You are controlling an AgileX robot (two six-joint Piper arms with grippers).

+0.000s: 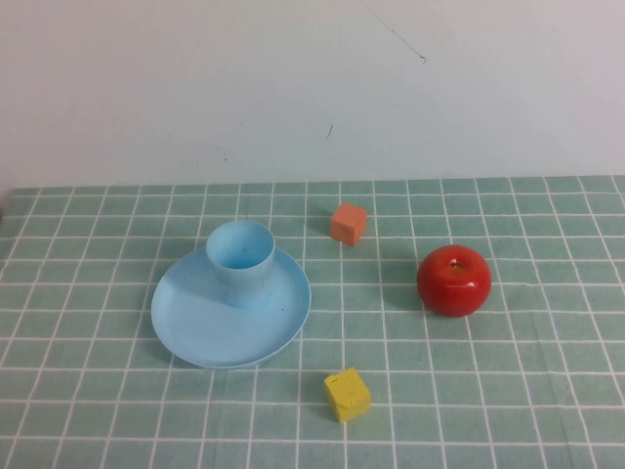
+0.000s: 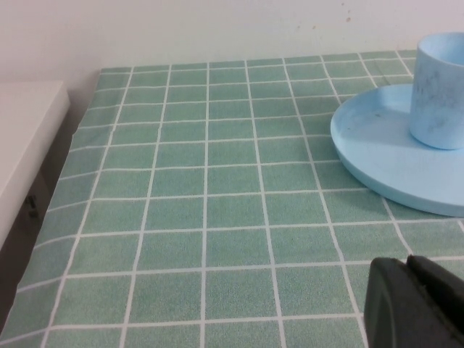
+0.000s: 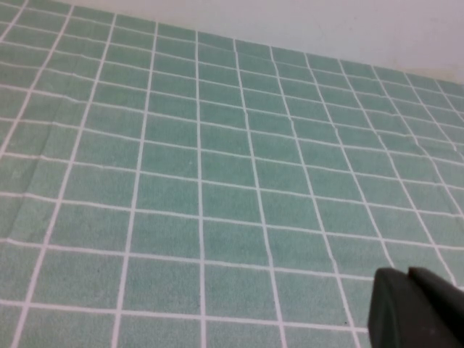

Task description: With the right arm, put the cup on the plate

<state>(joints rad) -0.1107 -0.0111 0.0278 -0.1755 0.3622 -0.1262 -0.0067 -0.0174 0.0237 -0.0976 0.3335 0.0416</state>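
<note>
The light blue cup [image 1: 240, 262] stands upright on the far part of the light blue plate [image 1: 200, 327], left of the table's middle. Both also show in the left wrist view, the cup [image 2: 439, 90] on the plate [image 2: 377, 156]. Neither arm shows in the high view. My left gripper [image 2: 407, 267] is shut and empty, low over the cloth some way from the plate. My right gripper [image 3: 408, 275] is shut and empty over bare green checked cloth, with no object near it.
A red apple [image 1: 454, 279] sits at the right. An orange cube [image 1: 348, 223] lies behind the middle and a yellow cube [image 1: 347, 394] lies in front. A white wall stands behind the table. A white ledge [image 2: 25, 138] lies beyond the table's left edge.
</note>
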